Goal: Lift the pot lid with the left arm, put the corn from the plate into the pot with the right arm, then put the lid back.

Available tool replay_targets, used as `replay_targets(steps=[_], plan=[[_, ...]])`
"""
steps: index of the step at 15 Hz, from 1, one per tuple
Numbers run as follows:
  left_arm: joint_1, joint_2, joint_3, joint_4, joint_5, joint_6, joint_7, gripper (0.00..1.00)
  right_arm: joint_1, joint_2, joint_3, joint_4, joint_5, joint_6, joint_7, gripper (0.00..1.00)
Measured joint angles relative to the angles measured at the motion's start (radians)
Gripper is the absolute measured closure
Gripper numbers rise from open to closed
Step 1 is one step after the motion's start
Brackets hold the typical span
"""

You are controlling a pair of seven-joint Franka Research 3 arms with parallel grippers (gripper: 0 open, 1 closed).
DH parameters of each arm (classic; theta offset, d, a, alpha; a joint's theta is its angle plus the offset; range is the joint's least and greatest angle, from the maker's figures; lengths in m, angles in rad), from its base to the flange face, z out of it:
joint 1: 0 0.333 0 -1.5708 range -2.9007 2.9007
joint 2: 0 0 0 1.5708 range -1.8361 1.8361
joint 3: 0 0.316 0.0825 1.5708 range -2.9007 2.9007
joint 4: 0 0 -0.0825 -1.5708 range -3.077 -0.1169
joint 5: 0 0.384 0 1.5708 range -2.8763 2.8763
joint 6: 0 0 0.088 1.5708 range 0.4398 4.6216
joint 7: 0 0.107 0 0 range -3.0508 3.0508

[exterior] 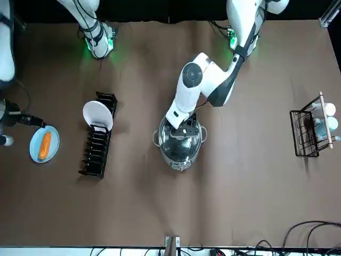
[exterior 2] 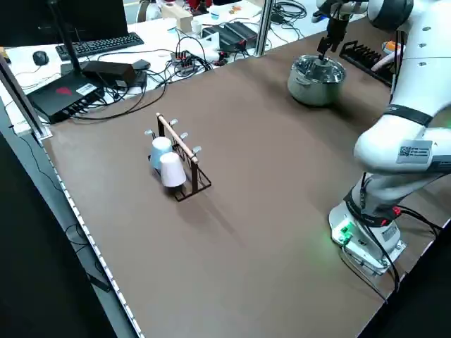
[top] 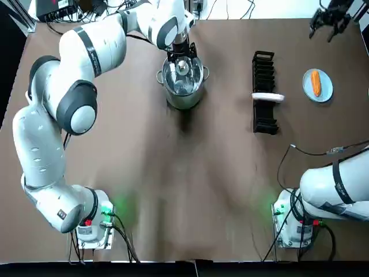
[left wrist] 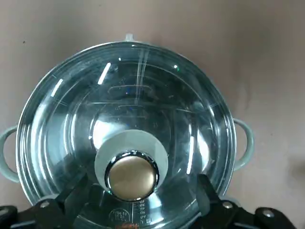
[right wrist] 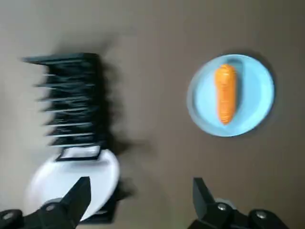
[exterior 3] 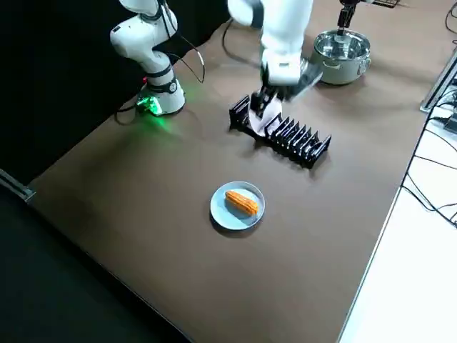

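While the lid (left wrist: 143, 95) sits closed on the pot (top: 183, 100), we find the left gripper (left wrist: 141, 193) directly over it at the far middle of the table (top: 173, 190). Its fingers (left wrist: 78, 191) are spread to either side of the knob (left wrist: 132, 174) and pinch nothing.

We judge the lid to be glass: rigid, smooth, breakable and of some weight. The knob is the only sound place to hold it. Since the knob looks polished and rounded, the grip should be centred and firm and the lift straight up.

Further right stands a black rack (top: 264, 118) holding one white dish (top: 268, 97). Right of the rack, the corn (top: 316, 83) lies on the blue plate (top: 326, 76), well apart from the pot.

We judge the corn light and firm but liable to roll. It is best taken across its middle, on the short axis.

The right gripper (right wrist: 139, 191) hangs high near the plate, fingers spread and empty.
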Motion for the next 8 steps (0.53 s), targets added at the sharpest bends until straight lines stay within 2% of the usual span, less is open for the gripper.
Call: replay_targets(steps=[6, 8], plan=[[-0.077, 0.011, 0.085, 0.001, 0.011, 0.017, -0.036, 0.00, -0.087, 0.116, -0.001, -0.101, -0.056, 0.197, -0.066, 0.16], [-0.083, 0.017, 0.089, 0.001, 0.011, 0.021, -0.057, 0.00, -0.107, 0.153, -0.001, -0.155, -0.061, 0.334, -0.075, 0.17]])
